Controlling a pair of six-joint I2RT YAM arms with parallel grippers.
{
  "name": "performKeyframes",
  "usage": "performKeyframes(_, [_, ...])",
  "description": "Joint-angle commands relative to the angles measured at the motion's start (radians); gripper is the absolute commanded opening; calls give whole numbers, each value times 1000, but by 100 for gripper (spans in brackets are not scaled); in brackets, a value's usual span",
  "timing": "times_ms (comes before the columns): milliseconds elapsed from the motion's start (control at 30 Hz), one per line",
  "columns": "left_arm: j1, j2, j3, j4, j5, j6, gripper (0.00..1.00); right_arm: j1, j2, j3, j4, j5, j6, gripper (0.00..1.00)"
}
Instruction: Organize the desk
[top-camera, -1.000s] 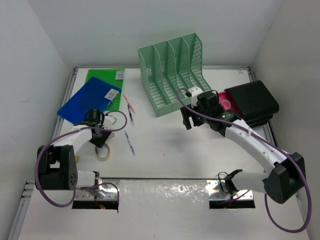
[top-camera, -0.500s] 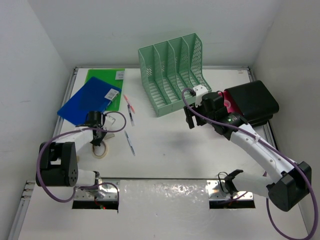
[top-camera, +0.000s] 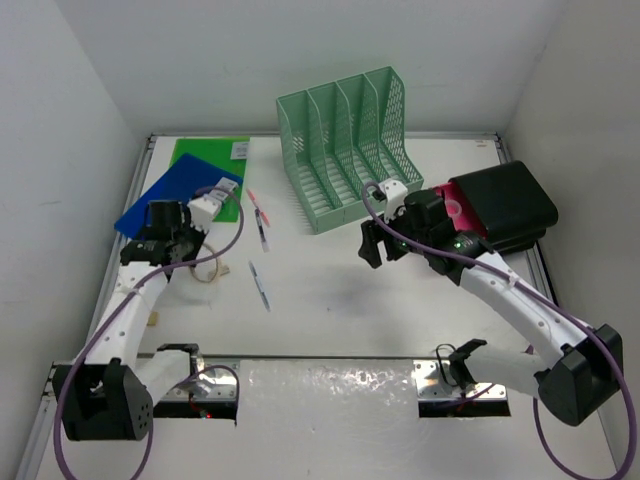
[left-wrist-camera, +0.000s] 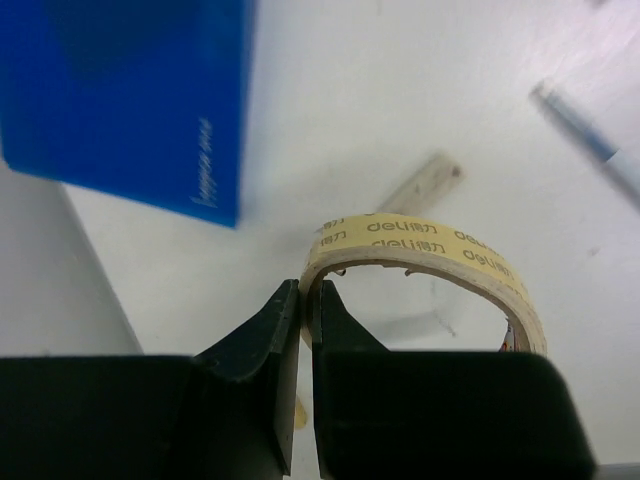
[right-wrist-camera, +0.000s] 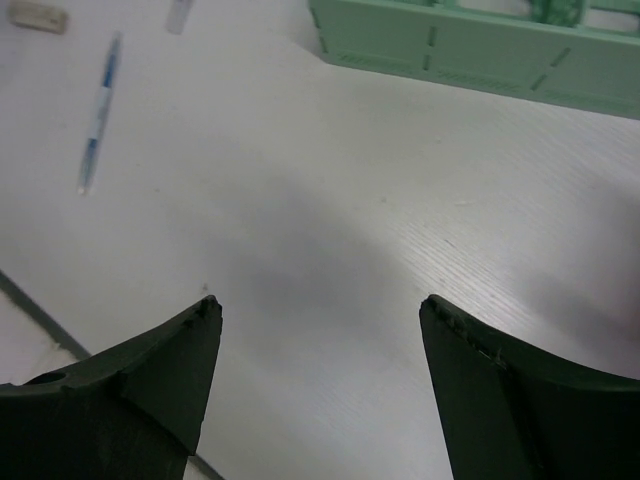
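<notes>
The white desk (top-camera: 330, 300) carries scattered stationery. My left gripper (left-wrist-camera: 305, 295) is shut on the rim of a beige tape roll (left-wrist-camera: 430, 235) and holds it above the desk, just right of the blue folder (left-wrist-camera: 120, 90). In the top view this gripper (top-camera: 192, 252) and the tape roll (top-camera: 207, 268) hang near the front edge of the blue folder (top-camera: 175, 200). My right gripper (right-wrist-camera: 315, 305) is open and empty above bare desk (right-wrist-camera: 330, 170). It sits in the top view (top-camera: 372, 245) just in front of the mint-green file rack (top-camera: 345, 145).
A green folder (top-camera: 205, 155) lies under the blue one. Three pens (top-camera: 260, 285) lie mid-desk; the blue pen also shows in the right wrist view (right-wrist-camera: 98, 115). A beige stick (left-wrist-camera: 425, 185) lies on the desk. A black case (top-camera: 505, 205) holding a pink item (top-camera: 452, 207) stands at the right.
My left arm has risen and swung back toward the blue folder, carrying the tape roll off the desk. My right gripper has shifted slightly left and down.
</notes>
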Motion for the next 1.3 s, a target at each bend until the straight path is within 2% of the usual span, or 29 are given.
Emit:
performKeyframes(0, [-8,-43,126,-67,117,-65,0,14,-30,-19,145,-167,54,77])
performKeyframes(133, [-22,-85,172,-56,115,-105,0,78,4,4,281,-261,126,76])
performKeyframes(233, [-22,-112,197,-35,139,-115,0,181,82,65,402,-256,144,76])
performKeyframes(267, [-22,-116,206,-29,133,-118,0,234,132,81,454,-261,156,76])
performKeyframes(333, [-21,-132,209,-16,129,-123,0,273,189,113,555,-291,233,77])
performKeyframes(367, [-21,-138,212,-10,137,-122,0,301,258,136,670,-325,289,77])
performKeyframes(433, [-22,-158,221,-13,169,-123,0,333,336,183,755,-357,328,78])
performKeyframes(533, [-22,-180,233,-27,201,-123,0,370,473,292,806,-371,371,84])
performKeyframes(667, [-21,-204,233,-36,224,-118,0,388,596,367,952,-396,480,85])
performKeyframes(867, [-21,-247,220,-35,274,-114,0,407,745,473,976,-374,544,77])
performKeyframes(967, [-22,-252,217,-35,267,-117,0,413,783,495,976,-353,555,69])
performKeyframes(1000, [-21,-251,218,-35,275,-117,0,416,804,503,978,-345,558,61])
performKeyframes(1067, [-21,-246,217,-35,289,-117,0,418,828,533,963,-342,567,51])
performKeyframes(1100, [-21,-247,217,-35,289,-117,0,418,837,544,955,-342,569,40])
performKeyframes(1167, [-21,-246,217,-33,274,-114,0,419,845,547,949,-333,571,26])
performKeyframes(1200, [-21,-246,215,-35,268,-112,0,418,840,532,946,-316,566,10])
performKeyframes(1233, [-21,-243,212,-33,261,-105,0,418,823,523,941,-305,555,2])
performKeyframes(1267, [-21,-237,212,-48,258,-96,0,418,815,516,915,-295,548,0])
